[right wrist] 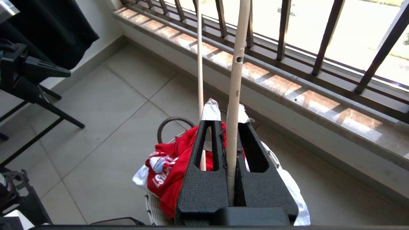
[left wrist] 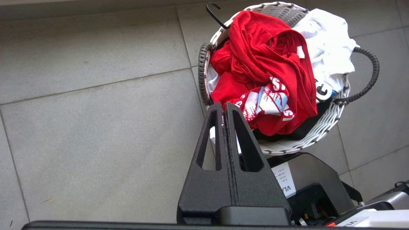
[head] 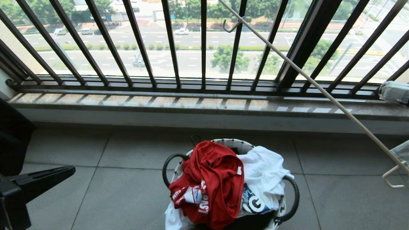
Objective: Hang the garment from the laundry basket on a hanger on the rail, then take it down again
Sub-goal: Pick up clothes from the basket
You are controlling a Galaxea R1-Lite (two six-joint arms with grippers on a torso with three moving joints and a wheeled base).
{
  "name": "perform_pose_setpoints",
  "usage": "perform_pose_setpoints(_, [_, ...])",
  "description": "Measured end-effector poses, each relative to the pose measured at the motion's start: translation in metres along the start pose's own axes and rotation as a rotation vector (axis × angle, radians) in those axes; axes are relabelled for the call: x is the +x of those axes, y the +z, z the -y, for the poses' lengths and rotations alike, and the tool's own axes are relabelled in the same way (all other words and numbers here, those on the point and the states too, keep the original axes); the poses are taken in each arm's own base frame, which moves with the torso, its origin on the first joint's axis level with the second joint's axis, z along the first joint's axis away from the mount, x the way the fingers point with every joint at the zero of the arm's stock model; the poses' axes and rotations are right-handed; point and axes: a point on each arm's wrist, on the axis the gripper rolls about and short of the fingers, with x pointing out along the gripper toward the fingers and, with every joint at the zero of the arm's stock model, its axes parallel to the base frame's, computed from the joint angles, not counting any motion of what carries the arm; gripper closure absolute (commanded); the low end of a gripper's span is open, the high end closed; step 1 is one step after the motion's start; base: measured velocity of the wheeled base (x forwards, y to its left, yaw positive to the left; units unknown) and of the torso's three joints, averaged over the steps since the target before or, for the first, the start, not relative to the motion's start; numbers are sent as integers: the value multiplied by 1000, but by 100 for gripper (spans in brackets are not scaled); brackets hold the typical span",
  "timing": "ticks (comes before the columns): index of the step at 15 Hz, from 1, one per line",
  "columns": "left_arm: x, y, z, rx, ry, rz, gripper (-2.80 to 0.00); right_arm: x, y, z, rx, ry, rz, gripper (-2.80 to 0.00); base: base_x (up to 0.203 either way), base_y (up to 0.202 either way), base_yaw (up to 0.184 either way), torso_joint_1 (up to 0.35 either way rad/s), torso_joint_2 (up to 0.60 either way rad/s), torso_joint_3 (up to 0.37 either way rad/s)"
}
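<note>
I hold the hanger (right wrist: 235,80) clamped in my right gripper (right wrist: 225,119) above the laundry basket (left wrist: 300,145), ready for the garment (head: 212,182) heaped inside it; my left gripper (left wrist: 223,108), pinched empty, hovers beside the basket.

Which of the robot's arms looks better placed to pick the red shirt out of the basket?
Probably the left. Its left gripper is shut and empty, near the red T-shirt in the laundry basket. The right gripper is already clamped on the hanger.
</note>
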Motion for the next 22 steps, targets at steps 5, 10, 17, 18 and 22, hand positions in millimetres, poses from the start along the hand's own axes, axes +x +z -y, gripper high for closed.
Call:
perform_pose_setpoints(5, [137, 14, 31, 55, -199, -357, 0, 9, -6, 6, 5, -35, -37, 0, 0, 0, 0, 0, 0, 0])
perform_pose_setpoints(10, [226, -6, 79, 101, -283, -531, -280, 16, -10, 10, 10, -55, -63, 0, 0, 0, 0, 0, 0, 0])
perform_pose_setpoints(17, [253, -22, 100, 84, -263, -585, -280, 23, -14, 17, 15, -87, -91, 0, 0, 0, 0, 0, 0, 0])
perform_pose_setpoints(18, [254, -24, 102, 85, -264, -588, -280, 24, -14, 17, 15, -87, -91, 0, 0, 0, 0, 0, 0, 0])
perform_pose_setpoints(22, [265, -28, 118, 31, -264, -484, -280, 23, -10, 17, 2, -90, -51, 0, 0, 0, 0, 0, 0, 0])
